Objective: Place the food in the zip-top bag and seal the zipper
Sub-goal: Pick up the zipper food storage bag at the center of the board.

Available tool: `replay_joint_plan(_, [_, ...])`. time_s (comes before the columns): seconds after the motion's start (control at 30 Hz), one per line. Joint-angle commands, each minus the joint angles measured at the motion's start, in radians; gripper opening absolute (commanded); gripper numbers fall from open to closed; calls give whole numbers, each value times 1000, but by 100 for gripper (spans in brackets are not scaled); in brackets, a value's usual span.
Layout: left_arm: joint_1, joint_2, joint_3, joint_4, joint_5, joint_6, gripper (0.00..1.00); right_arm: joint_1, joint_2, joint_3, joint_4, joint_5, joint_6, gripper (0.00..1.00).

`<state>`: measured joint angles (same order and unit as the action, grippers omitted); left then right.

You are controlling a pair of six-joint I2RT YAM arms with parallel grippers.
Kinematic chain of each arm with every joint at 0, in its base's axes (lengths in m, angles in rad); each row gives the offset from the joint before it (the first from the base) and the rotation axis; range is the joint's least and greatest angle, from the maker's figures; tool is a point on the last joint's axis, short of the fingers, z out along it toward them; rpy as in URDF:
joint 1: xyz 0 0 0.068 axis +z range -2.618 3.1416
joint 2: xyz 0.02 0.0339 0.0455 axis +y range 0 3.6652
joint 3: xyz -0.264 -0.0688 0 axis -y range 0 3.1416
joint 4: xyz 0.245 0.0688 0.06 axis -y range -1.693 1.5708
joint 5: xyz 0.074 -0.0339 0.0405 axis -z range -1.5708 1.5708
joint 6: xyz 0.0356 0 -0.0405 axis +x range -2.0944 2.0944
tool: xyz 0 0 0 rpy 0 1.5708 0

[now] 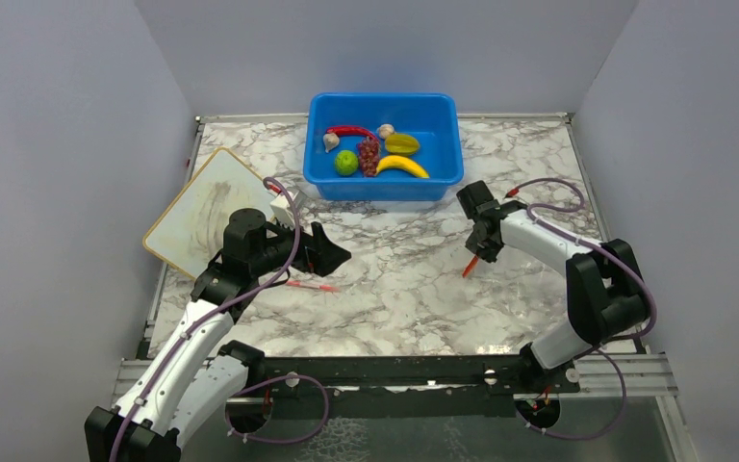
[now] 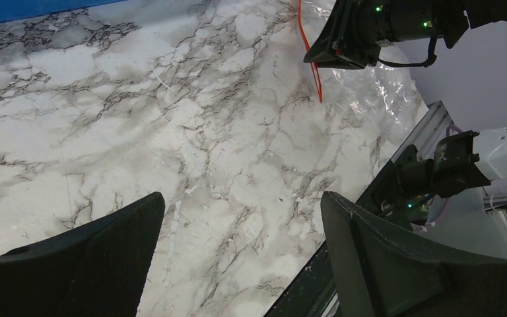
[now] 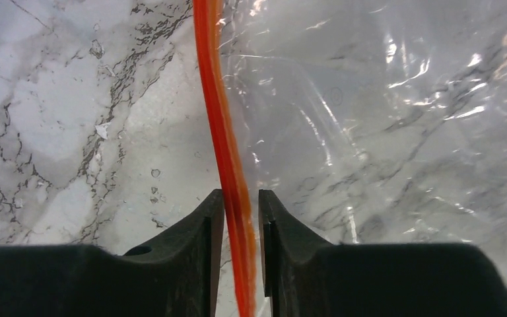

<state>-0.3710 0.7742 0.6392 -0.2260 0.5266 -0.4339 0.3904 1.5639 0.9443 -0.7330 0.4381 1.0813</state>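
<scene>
Bent at the elbow, the left arm [image 1: 191,329] was reached out over the marble table [image 1: 404,298], and the left gripper [image 2: 241,257] was held spread and empty. The right gripper [image 3: 241,224] was closing on the zipper [image 3: 219,125] of the zip-top bag [image 3: 383,132], which was laid flat. The food [image 1: 369,156] was kept in the blue tub [image 1: 385,185].

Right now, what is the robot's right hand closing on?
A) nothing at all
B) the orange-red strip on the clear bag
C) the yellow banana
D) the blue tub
B: in the right wrist view, the two fingers of the right gripper are closing on the orange-red strip along the edge of the clear bag.
</scene>
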Motion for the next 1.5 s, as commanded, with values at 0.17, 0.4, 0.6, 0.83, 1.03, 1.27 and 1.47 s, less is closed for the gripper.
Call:
replay_joint_plan(0.17, [-4,-8,1,1,-21,20,91,-4,-34,-12,89,22,-72,1])
replay_joint_plan(0.4, [-9,6,2,0,-33,-5,88,-4,-244,-110,286,-163,-354,1])
replay_joint_plan(0.6, [-32,41,18,-1,-30,-36,84,-2,-449,-192,419,-495,-568,1])
replay_joint_plan(0.83, [-64,64,66,9,-40,-120,77,1,-591,-220,467,-851,-655,1])
replay_joint_plan(1.03, [-95,108,115,78,-3,-249,72,11,-727,-248,556,-1058,-641,1])
replay_joint_plan(1.27, [-169,145,98,231,-11,-365,71,13,-797,-301,650,-1173,-621,1])
replay_joint_plan(1.47, [-228,223,92,361,19,-417,72,14,-803,-340,733,-1213,-548,1])
